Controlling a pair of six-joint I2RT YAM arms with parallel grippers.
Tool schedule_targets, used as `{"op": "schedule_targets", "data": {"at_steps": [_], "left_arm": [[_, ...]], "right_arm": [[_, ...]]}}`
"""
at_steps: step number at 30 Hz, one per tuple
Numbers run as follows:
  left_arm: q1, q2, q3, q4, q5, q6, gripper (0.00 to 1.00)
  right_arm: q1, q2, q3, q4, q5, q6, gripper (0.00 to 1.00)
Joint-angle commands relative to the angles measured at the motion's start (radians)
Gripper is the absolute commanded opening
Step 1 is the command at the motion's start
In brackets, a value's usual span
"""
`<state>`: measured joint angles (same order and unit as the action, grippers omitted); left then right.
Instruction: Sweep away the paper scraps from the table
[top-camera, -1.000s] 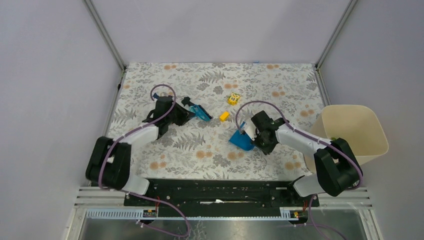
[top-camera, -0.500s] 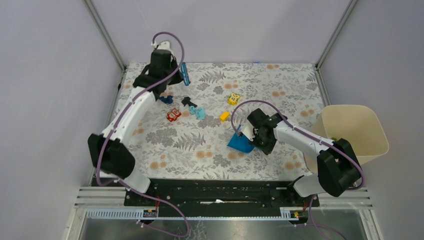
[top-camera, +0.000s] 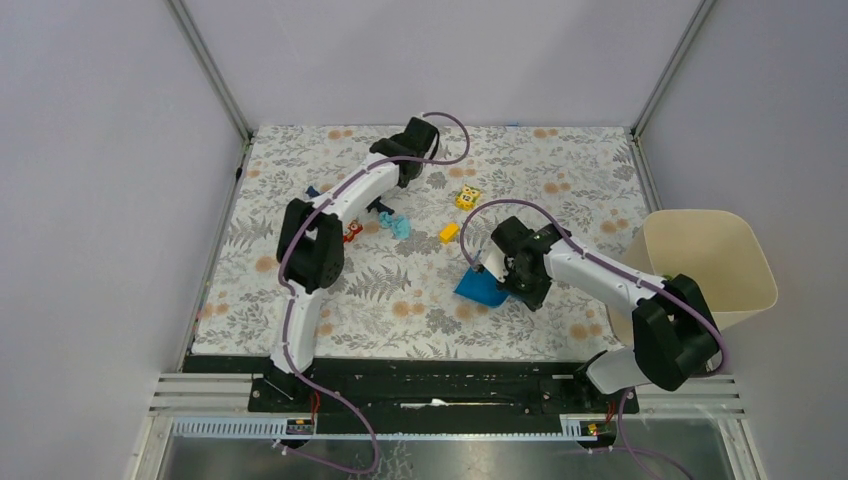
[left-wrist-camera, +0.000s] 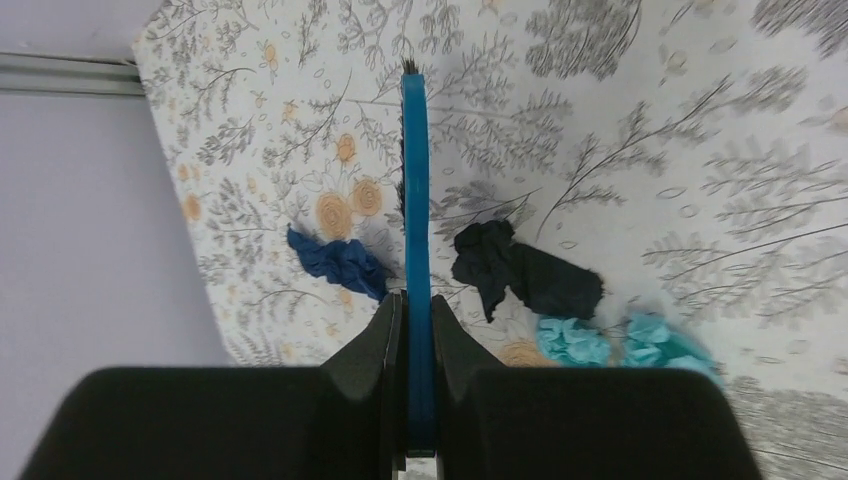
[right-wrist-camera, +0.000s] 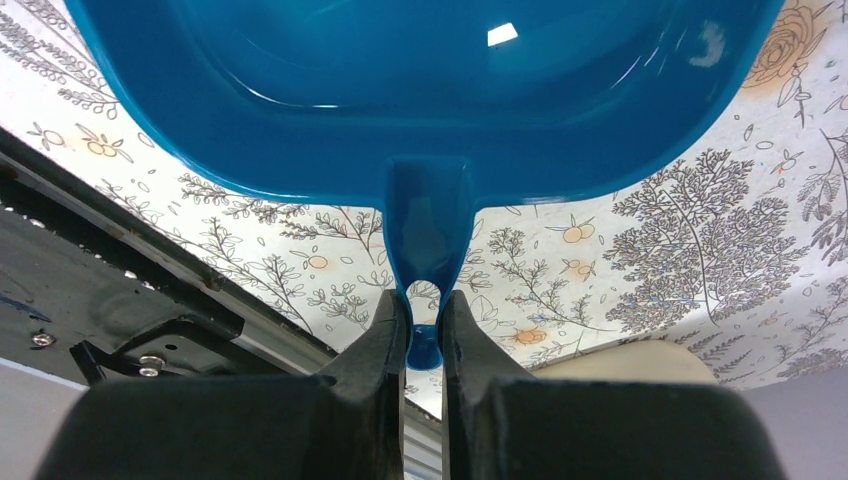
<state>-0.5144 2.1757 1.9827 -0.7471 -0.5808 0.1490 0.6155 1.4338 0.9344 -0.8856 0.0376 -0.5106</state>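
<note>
Seen from above, the left arm (top-camera: 352, 190) stretches toward the far side of the fern-printed desk (top-camera: 400, 300). Its wrist hangs over the paper scraps (top-camera: 398, 224), which lie left of centre and toward the far edge. From this height, whatever the left jaws carry is hidden. The left wrist camera supplies it: the left jaws are closed almost fully on a thin blue brush (left-wrist-camera: 415, 200), seen edge-on and pointing away from them. A dark blue wad (left-wrist-camera: 338, 262) lies just left of the brush and a black wad (left-wrist-camera: 525, 275) just right of it. Two cyan wads (left-wrist-camera: 572, 340) lie further right. Whether the bristles touch any wad cannot be told. Right of centre, the right arm (top-camera: 590, 272) holds a blue dustpan (top-camera: 480, 287), well apart from the scraps. Its wrist camera shows the right jaws pinched nearly shut on the end of the dustpan's handle, with the glossy pan spreading ahead of them. Only the top view takes in the yellow block (top-camera: 449, 232), between scraps and dustpan; the beige bin (top-camera: 700, 262) at the desk's right edge also shows in the right wrist view.
</note>
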Motion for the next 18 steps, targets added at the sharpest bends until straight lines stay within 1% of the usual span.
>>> {"op": "schedule_targets", "data": {"at_steps": [1,5,7,14,18], "left_arm": [[-0.017,0.037,0.047,-0.009,-0.147,0.139,0.00],[-0.019,0.029,-0.017,-0.027,-0.027,0.087,0.00],[-0.019,0.024,-0.039,-0.063,0.059,0.062,0.00],[-0.026,-0.054,-0.148,-0.206,0.448,-0.062,0.00],[-0.052,-0.139,-0.239,-0.226,0.634,-0.106,0.00]], "right_arm": [[0.011,0.031,0.009,0.000,0.029,0.047,0.00],[0.011,0.048,0.000,0.028,0.037,0.055,0.00],[0.010,0.057,-0.008,0.042,0.033,0.055,0.00],[0.012,0.078,-0.005,0.057,0.020,0.061,0.00],[0.011,0.068,-0.005,0.062,0.017,0.058,0.00]]}}
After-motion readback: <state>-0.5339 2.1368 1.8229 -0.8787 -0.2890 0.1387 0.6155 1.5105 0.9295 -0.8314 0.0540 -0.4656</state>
